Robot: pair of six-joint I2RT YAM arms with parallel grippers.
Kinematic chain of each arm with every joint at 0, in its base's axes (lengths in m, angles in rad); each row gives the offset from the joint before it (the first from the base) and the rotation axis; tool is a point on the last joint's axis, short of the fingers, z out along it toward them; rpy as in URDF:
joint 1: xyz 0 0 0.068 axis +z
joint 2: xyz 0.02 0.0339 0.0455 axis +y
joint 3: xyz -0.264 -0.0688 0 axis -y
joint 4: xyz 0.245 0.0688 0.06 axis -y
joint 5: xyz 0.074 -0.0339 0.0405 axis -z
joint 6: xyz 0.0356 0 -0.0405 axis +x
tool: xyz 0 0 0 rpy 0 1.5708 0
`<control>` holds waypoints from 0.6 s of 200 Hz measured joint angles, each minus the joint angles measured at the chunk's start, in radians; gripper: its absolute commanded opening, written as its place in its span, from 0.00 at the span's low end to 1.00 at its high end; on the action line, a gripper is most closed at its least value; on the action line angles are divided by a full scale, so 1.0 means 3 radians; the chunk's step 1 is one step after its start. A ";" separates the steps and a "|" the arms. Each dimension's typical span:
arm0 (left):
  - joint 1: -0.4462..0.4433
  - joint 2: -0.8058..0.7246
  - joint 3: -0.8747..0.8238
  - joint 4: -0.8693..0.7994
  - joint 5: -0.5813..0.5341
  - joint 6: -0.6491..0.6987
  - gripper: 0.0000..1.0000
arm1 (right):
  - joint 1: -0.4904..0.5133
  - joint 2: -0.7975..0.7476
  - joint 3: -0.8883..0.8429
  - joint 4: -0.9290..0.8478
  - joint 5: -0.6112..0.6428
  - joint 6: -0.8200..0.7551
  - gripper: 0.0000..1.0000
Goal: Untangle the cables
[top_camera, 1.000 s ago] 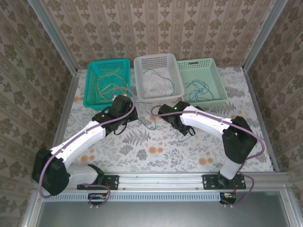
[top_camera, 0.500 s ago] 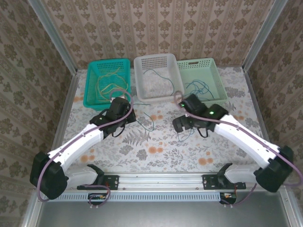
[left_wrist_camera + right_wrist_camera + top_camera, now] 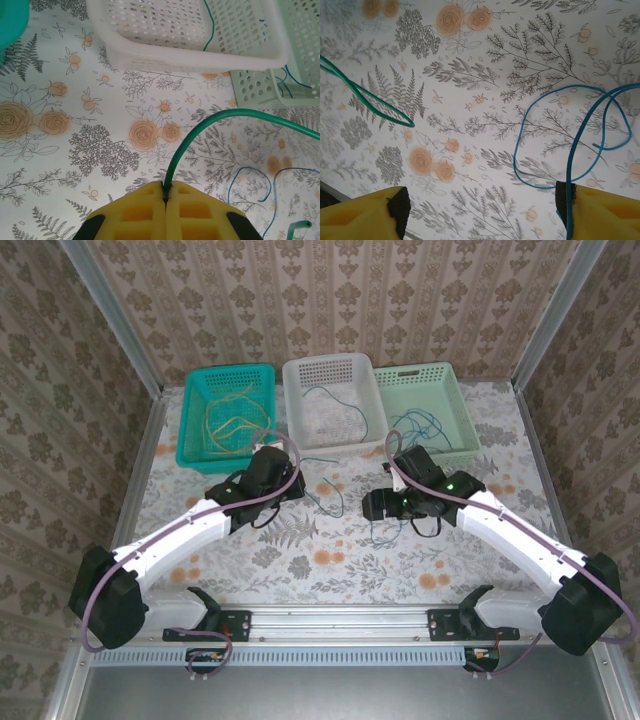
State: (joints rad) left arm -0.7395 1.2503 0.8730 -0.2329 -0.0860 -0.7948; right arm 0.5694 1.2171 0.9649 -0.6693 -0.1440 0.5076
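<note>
Pinching a green cable between yellow fingers pressed flat together, the left gripper sits at the lower centre of its wrist view. The strand arcs up and off to the right above the flowered table. At the bottom of the right wrist view, the right gripper has its fingers spread wide and holds nothing. A blue cable runs just beside its right-hand finger, apart from the green loop at left. Farther back, along the top of the overhead view, three baskets stand in a row. The teal basket holds yellow cables, the white basket one thin strand, and the pale green basket blue cables. Sorting looks mostly done; the two loose strands on the table seem to be what is left.
</note>
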 measured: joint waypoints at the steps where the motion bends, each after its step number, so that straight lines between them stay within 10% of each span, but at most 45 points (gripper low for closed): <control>1: -0.0003 0.0000 0.0000 0.0004 -0.0001 -0.0005 0.00 | 0.0000 0.0000 -0.0006 0.0011 0.0000 0.0011 0.80; 120: -0.0134 0.0069 0.0056 0.0057 -0.0092 -0.0169 0.00 | 0.0426 0.0380 -0.0042 0.0805 0.0237 0.0326 0.73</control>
State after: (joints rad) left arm -0.7795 1.2709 0.8898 -0.2157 -0.1135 -0.8455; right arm 0.6971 1.3312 0.9524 -0.4278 -0.0731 0.6052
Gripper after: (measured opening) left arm 0.048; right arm 0.769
